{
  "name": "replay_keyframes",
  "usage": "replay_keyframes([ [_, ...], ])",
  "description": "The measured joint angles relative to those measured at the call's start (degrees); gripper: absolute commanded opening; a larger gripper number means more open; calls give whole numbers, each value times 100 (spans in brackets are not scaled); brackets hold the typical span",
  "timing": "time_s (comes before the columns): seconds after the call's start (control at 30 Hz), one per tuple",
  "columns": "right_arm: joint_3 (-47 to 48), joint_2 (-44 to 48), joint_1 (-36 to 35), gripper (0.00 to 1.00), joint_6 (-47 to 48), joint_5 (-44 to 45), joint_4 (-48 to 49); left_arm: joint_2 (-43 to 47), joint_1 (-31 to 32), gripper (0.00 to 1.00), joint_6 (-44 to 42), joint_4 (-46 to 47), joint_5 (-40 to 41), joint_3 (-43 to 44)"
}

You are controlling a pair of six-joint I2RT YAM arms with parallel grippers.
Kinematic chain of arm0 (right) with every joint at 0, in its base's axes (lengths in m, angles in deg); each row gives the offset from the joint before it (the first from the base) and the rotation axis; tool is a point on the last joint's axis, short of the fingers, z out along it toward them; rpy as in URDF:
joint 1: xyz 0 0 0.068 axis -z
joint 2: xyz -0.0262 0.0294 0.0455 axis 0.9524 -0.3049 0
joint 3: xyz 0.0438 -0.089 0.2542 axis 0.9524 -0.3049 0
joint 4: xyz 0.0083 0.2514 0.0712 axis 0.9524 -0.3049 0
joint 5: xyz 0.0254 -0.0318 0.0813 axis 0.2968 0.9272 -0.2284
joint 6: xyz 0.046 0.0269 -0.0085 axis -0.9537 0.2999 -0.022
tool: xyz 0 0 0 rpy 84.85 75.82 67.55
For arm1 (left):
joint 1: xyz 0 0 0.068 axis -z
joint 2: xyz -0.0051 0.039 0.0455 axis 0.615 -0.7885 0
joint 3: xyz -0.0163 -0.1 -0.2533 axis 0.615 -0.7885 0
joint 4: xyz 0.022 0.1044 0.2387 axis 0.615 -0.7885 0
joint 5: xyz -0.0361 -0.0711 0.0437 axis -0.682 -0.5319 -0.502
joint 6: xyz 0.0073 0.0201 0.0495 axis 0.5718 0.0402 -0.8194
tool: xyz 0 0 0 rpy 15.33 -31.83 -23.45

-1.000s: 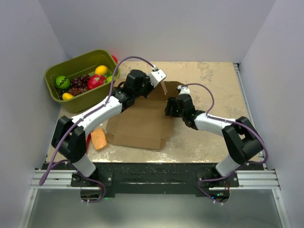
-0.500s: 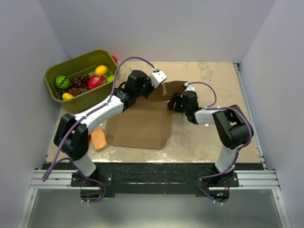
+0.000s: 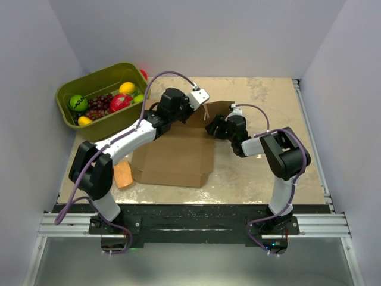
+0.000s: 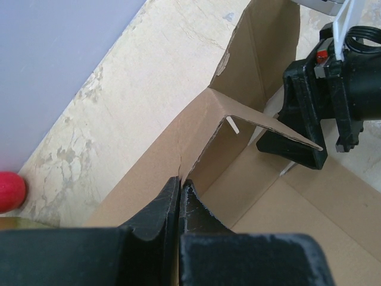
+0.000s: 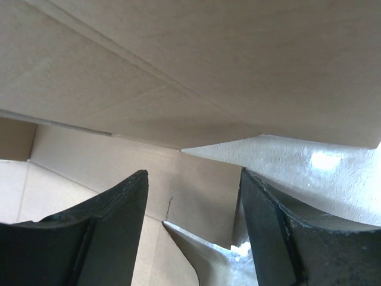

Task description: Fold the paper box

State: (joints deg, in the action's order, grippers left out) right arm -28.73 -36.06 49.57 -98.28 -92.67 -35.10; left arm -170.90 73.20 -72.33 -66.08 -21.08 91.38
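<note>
Brown corrugated cardboard, the paper box [image 3: 178,158], is spread across the middle of the marbled beige worktop [image 3: 268,101], just ahead of the two arm bases. In the top view its base panel is seen lying flat. Its far wall, towards 12 o'clock, is raised, and a side flap is stood up at the 2 o'clock corner.

The left hand [image 3: 186,112] is reached in from 8 o'clock and set at the far wall. In the left wrist view its black fingers [image 4: 161,208] are pressed together, with the top edge of that cardboard wall running between them. The hand is therefore clenched on the paper box. A corner flap is seen folded inward just beyond the fingertips.

The right hand [image 3: 213,128] is placed at the 2 o'clock corner, beside the upright side flap. In the right wrist view its two fingers [image 5: 116,205] are held well apart, so it is released. Cardboard panels fill the view ahead of them, and nothing is gripped. Whether either finger touches the flap cannot be told.

An olive-green bin [image 3: 110,126] holding toy fruit is set at 10 o'clock of the box, at the worktop's far left corner. A small orange block [image 3: 124,174] lies at 8 o'clock, just beside the box's near left corner. A red ball [image 4: 11,192] is caught at the 9 o'clock edge of the left wrist view.
</note>
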Motion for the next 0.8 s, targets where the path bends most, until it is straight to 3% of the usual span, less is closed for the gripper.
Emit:
replay_keyframes([
  [0.8, -518, 553, -227, 61, -831, -310, 417, -37, 0, 0, -11, 68, 37, 0],
])
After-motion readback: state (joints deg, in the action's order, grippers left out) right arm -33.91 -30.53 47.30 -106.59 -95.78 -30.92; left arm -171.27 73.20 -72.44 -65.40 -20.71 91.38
